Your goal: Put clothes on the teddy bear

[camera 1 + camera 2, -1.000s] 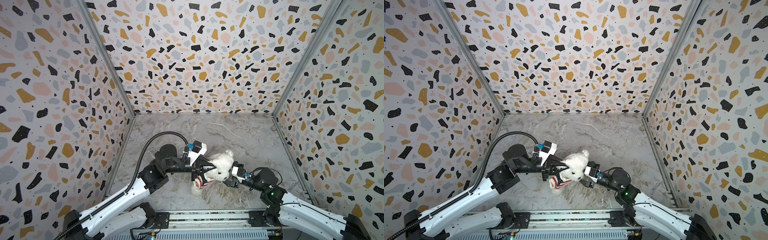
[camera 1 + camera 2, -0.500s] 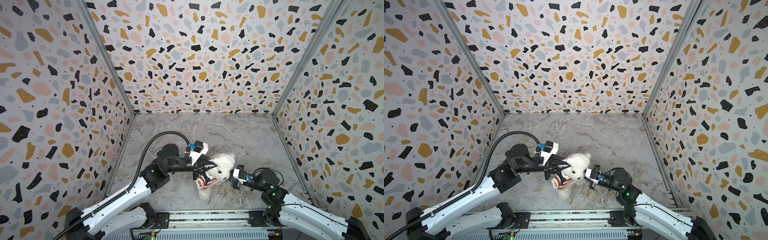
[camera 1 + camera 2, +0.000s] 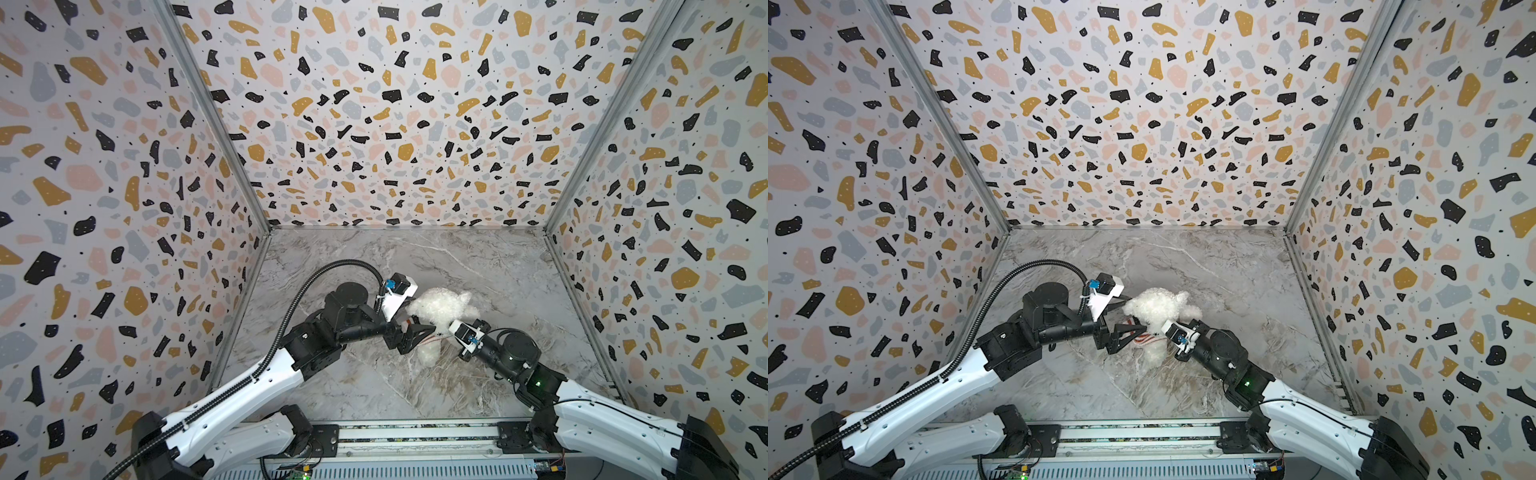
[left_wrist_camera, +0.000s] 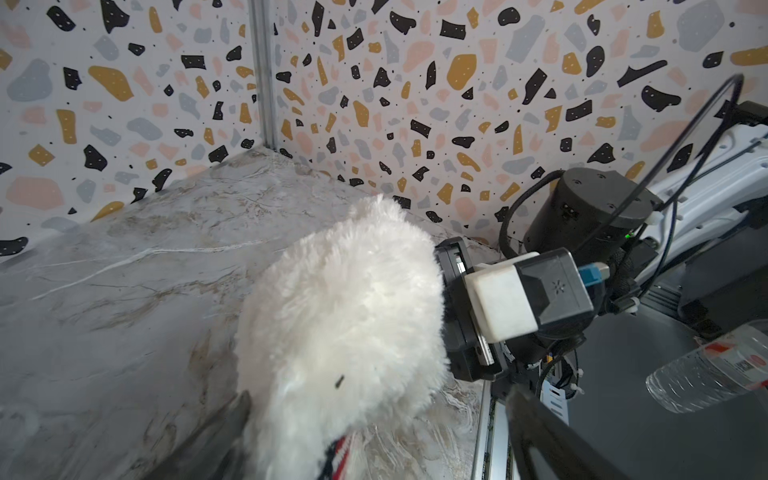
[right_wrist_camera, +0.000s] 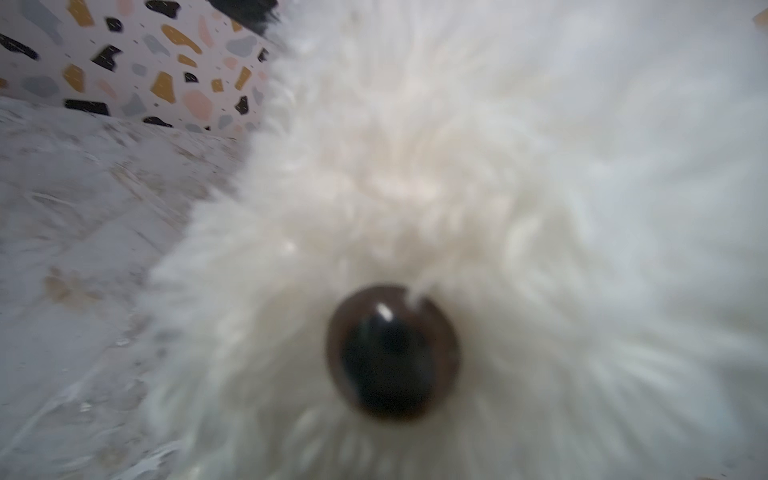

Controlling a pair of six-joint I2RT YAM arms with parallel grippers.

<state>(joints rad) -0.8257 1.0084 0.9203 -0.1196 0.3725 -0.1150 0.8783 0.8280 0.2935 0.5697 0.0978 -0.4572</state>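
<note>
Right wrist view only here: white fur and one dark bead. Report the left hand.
Observer: In the left wrist view the left hand is open, a finger either side of the teddy bear.
Operator: Now the clothing.
Observer: A striped garment shows on the bear's body below the head in both top views.
Operator: Now my right hand.
Observer: The right hand presses into the bear's fur; its fingertips are hidden.

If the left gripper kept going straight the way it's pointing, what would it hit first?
Probably the teddy bear: the left gripper stands open around its fluffy body, though depth is unclear.
</note>
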